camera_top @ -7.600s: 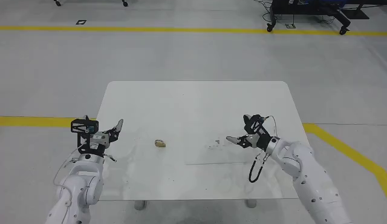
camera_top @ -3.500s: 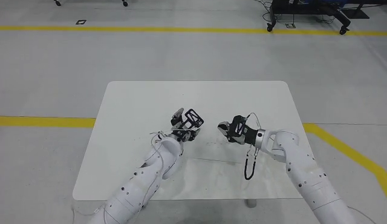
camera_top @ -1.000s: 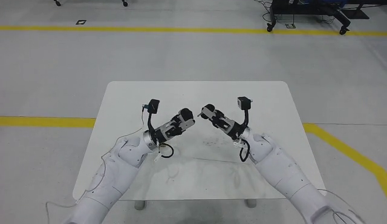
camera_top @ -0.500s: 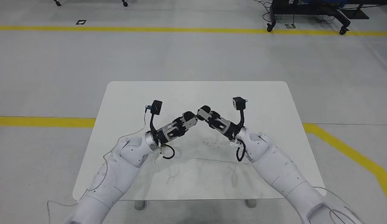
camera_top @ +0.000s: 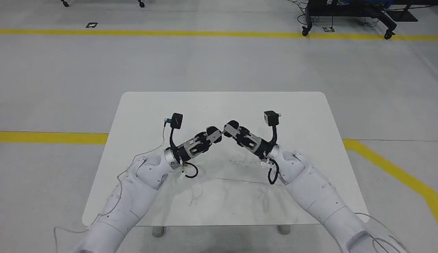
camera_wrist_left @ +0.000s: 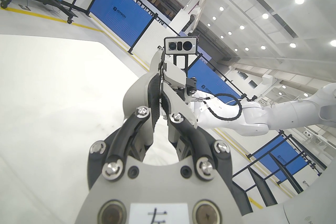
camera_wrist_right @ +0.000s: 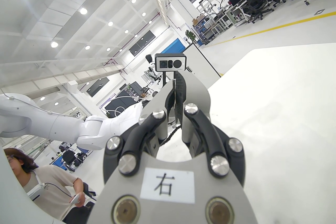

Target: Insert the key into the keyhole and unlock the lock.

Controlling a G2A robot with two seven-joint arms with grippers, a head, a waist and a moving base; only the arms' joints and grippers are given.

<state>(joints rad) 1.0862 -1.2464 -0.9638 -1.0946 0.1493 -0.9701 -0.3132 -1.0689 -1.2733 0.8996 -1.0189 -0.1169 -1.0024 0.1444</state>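
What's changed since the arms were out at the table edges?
The left pincer and right pincer swung in from the sides of the table, dipped to its top, then rose; both shut, now tip to tip above its middle. Their contents are hidden. The table stayed put.

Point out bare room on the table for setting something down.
The white rectangular table is bare along its far edge, beyond the left gripper and right gripper, and at both far corners. Crowded: the middle, where grippers meet tip to tip, and the near half under the left arm and right arm.
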